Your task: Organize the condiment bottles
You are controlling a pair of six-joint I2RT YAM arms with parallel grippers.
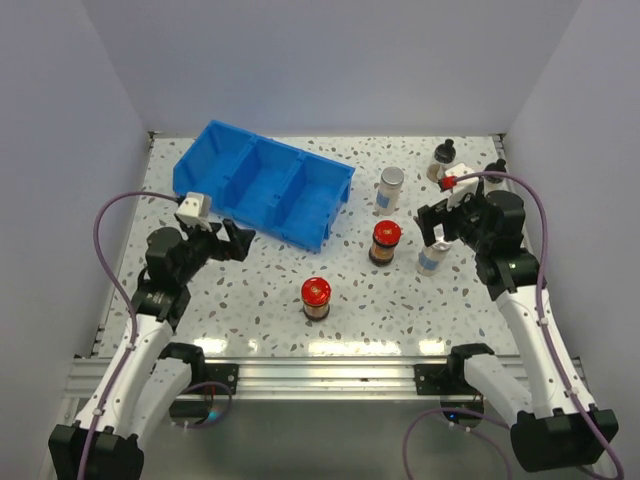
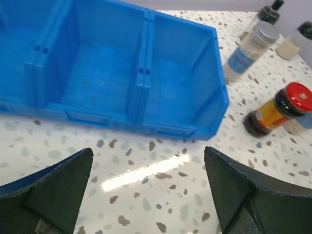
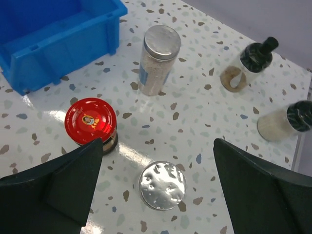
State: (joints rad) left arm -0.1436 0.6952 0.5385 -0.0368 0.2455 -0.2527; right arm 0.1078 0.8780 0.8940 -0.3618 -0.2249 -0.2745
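Silver-capped jar (image 3: 162,185) stood directly under the right hand (image 3: 157,142), between its spread fingers, not gripped. Red-capped jar (image 3: 91,122) sat beside one finger. Taller silver-capped bottle (image 3: 158,56) and two black-capped bottles (image 3: 253,59) stood ahead. Left hand (image 2: 148,150) was spread wide, blue bin (image 2: 170,129) just ahead on the worktop (image 2: 146,195).

Bright overhead light throws glare on the glossy table (image 2: 146,171).
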